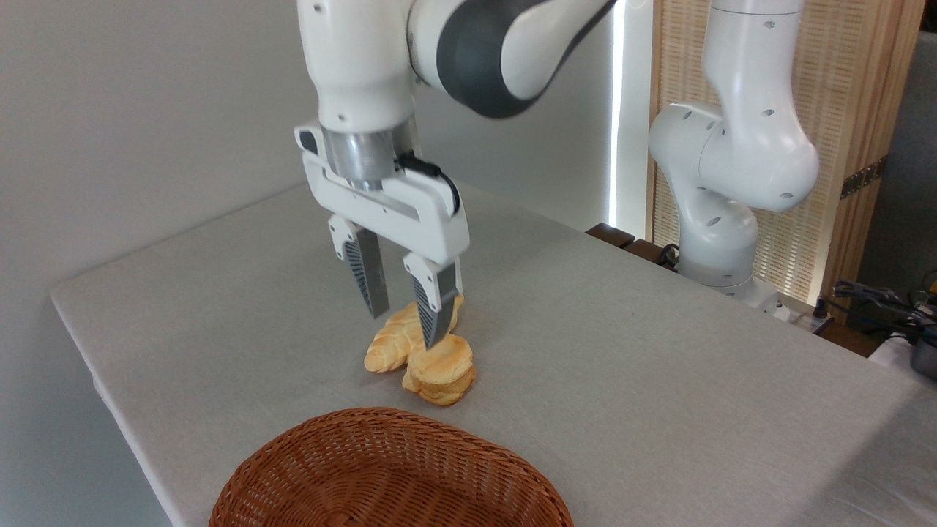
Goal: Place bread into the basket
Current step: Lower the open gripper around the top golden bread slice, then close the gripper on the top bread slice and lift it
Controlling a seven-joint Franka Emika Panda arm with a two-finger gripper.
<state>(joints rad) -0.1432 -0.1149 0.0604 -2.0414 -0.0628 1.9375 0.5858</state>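
The bun (442, 372) sits flat on the table (622, 351), toasted top facing up and tipped slightly toward the camera, its flaky layers showing along the near side. It is nearly round, so it has no clear long axis. Right behind it and touching it lies the roll (399, 338), whose length runs from the near left up toward the far right.

Part of the roll is hidden: the right finger (435, 307) crosses in front of its middle, and the bun covers its near right end. The far tip of the roll peeks out just right of that finger. The basket (388, 476) stands at the near edge of the table, empty as far as I can see, with its front cut off by the bottom of the frame. The arm's upper links run out of the top.

The gripper (408, 326) hangs over the two breads with its fingers spread apart, holding nothing. The bun lies below and a little to the near right of the fingertips, not between them; the right fingertip ends just above the bun's far edge. The left finger (370, 278) hangs over the table just behind the roll. Whether either tip touches bread I cannot tell.
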